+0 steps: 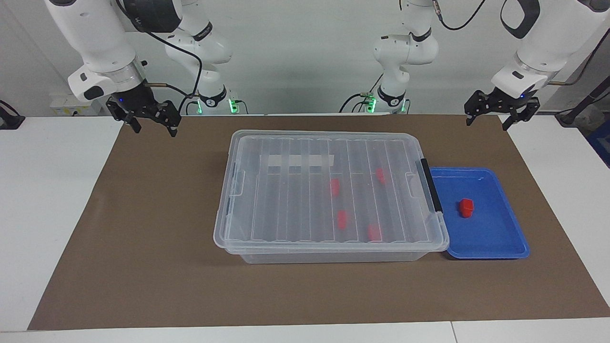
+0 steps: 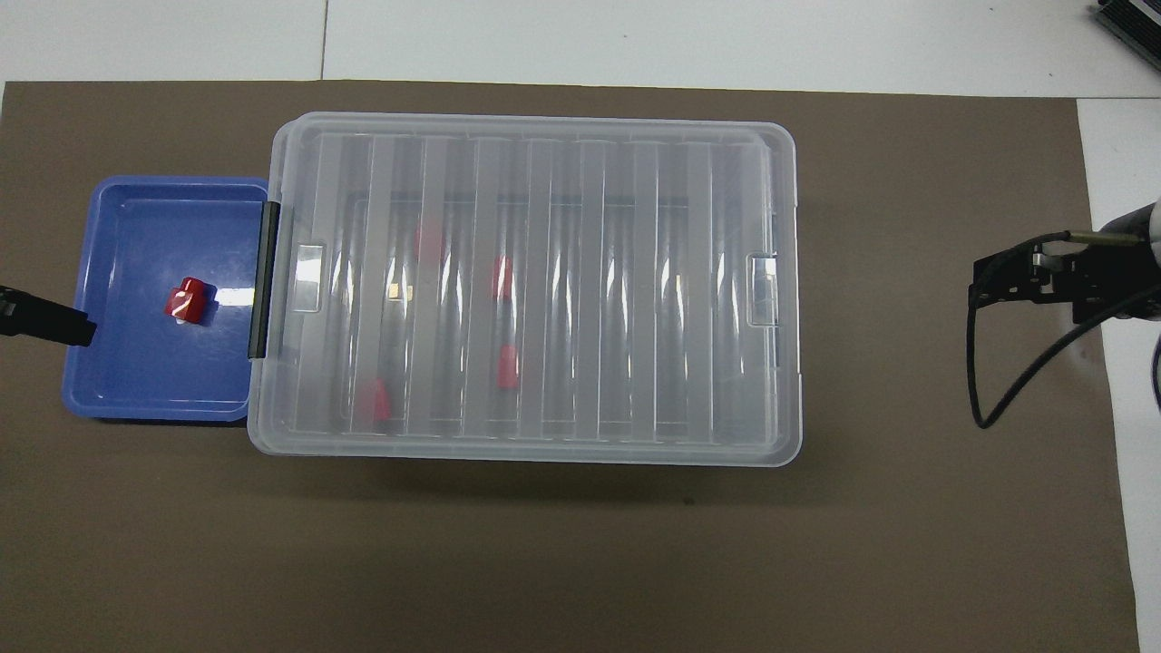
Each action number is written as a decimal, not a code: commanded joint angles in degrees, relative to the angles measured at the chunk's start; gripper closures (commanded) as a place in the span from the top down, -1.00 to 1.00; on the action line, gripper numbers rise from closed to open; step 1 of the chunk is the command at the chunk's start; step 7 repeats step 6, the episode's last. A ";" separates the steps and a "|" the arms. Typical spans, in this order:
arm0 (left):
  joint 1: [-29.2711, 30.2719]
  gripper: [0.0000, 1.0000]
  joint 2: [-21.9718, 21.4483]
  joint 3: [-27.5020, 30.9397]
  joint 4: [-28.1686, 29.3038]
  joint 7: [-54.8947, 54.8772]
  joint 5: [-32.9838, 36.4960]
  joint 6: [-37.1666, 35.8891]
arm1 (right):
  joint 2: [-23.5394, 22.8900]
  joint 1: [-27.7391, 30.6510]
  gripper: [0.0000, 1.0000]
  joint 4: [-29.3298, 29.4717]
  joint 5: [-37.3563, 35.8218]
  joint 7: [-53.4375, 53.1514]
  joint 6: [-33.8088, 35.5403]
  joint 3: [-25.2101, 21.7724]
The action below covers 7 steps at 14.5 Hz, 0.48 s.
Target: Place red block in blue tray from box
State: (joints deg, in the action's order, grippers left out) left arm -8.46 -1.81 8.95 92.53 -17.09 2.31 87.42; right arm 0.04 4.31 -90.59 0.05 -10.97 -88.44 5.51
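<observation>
A: We log the mat (image 1: 143, 247) first: brown, covering most of the table, everything sitting on it.

B: Next the box (image 1: 329, 190), mid-mat, its ribbed clear lid (image 2: 526, 281) on and the black latch (image 1: 431, 190) at the end toward the left arm. We count four red shapes through the lid, all in the half nearer the tray; they read as blocks still inside.

A: The blue tray (image 1: 495, 238) lies just beside that latch end, its rim touching or nearly touching the box. We judge it sits there to keep the carry short.

B: One red block (image 1: 466, 207) rests in the tray, about the middle of the floor, apart from every wall. Nothing holds it.

A: Grippers. The left gripper (image 1: 493, 112) hangs over the mat corner near its base, fingers spread apart, empty.

B: The right gripper (image 1: 151, 119) hangs over the mat edge at its own end, well apart from the box, fingers also spread, empty.

A: We judge the placement done: block delivered, lid on, both arms clear.
</observation>
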 commanded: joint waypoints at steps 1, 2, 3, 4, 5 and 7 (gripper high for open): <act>0.11 1.00 -0.65 -0.07 -0.06 0.56 0.32 -0.67 | 1.72 0.79 1.00 -2.05 1.26 0.33 -0.07 0.37; 0.11 1.00 -0.65 -0.07 -0.06 0.56 0.32 -0.67 | 1.72 0.53 1.00 -2.05 1.26 0.42 -0.24 0.37; 0.11 1.00 -0.65 -0.07 -0.06 0.56 0.32 -0.67 | 1.81 0.44 1.00 -2.22 1.09 0.42 -0.51 0.37; 0.11 1.00 -0.57 -0.07 -0.06 0.56 0.32 -0.67 | 1.98 0.35 1.00 -2.57 0.57 0.33 -0.86 0.37; 0.11 1.00 -0.65 -0.07 -0.06 0.56 0.32 -0.67 | 1.98 0.35 1.00 -2.57 0.47 0.42 -0.95 0.37; 0.11 1.00 -0.65 -0.07 -0.06 0.56 0.32 -0.67 | 1.98 0.35 1.00 -2.66 0.39 0.42 -0.95 0.37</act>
